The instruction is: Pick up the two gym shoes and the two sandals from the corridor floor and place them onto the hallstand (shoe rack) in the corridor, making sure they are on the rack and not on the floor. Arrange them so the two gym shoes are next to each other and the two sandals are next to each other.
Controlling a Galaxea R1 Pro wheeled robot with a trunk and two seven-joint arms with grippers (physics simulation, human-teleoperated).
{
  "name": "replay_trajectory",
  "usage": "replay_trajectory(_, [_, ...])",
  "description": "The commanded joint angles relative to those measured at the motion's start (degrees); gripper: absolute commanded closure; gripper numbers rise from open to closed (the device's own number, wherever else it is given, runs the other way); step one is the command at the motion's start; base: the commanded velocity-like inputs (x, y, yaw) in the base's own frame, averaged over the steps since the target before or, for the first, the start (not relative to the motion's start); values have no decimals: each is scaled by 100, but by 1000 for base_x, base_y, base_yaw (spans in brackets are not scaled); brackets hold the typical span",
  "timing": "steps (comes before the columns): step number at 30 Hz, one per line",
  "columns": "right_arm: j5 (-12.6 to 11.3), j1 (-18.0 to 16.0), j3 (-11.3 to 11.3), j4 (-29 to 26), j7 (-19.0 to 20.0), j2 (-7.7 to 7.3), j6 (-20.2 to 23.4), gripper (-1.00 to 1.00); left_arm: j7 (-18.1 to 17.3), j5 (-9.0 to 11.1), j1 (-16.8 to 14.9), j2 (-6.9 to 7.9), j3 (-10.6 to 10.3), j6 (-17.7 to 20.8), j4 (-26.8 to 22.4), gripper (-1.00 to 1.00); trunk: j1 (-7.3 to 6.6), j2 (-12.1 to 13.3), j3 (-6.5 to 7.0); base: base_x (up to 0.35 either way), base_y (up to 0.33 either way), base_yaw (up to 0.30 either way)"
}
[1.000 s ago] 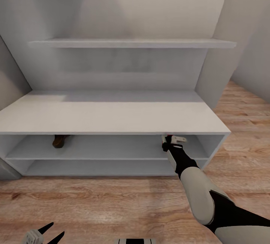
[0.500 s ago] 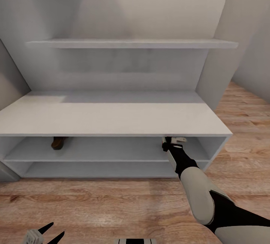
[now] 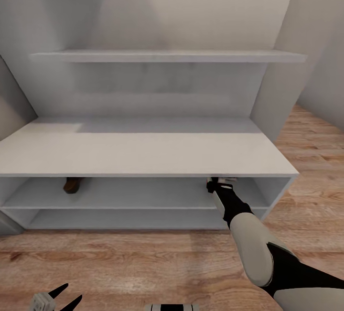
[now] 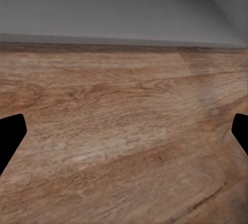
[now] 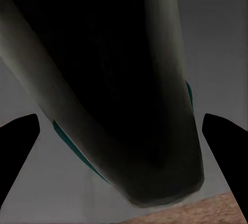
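Left tool (image 3: 63,297): low near the robot's base, over the corridor floor (image 3: 143,263); fingers spread apart, nothing between them. The left wrist view shows wood planks and a grey edge ahead of it.

Sandal (image 3: 72,185): dark brown, one seen, on the upper tier of the hallstand (image 3: 143,151), well apart from the right tool, far toward the unit's left end; mostly hidden under the top board.

Right tool (image 3: 220,180): reached into the same upper tier near the right end. Whether its fingers grip cannot be told; in the right wrist view they stand wide on both sides of the shoe.

Gym shoe (image 5: 113,95): directly ahead of the right tool, dark sole toward the camera, green trim at its edges; probably resting on the tier.
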Motion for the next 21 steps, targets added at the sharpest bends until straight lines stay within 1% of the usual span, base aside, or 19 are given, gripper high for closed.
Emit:
replay_trajectory(1, [50,-3,-25,-11,-1,6,36,100,-25,6,-5,3,14,-26,8,-100,-1,-2,-5,23,0,0])
replay_trajectory(12, [50,-3,-25,-11,-1,6,36,100,-25,6,-5,4,14,-26,8,-100,-1,-2,-5,4,0,0])
replay_trajectory(13, [51,-3,-25,-11,-1,6,36,-100,-25,6,-5,4,14,-26,8,-100,-1,-2,-5,0,0,0])
replay_trajectory(21, [56,-3,-25,-19,-1,6,42,-100,-25,6,-5,3,14,-26,8,-100,-1,-2,-5,0,0,0])
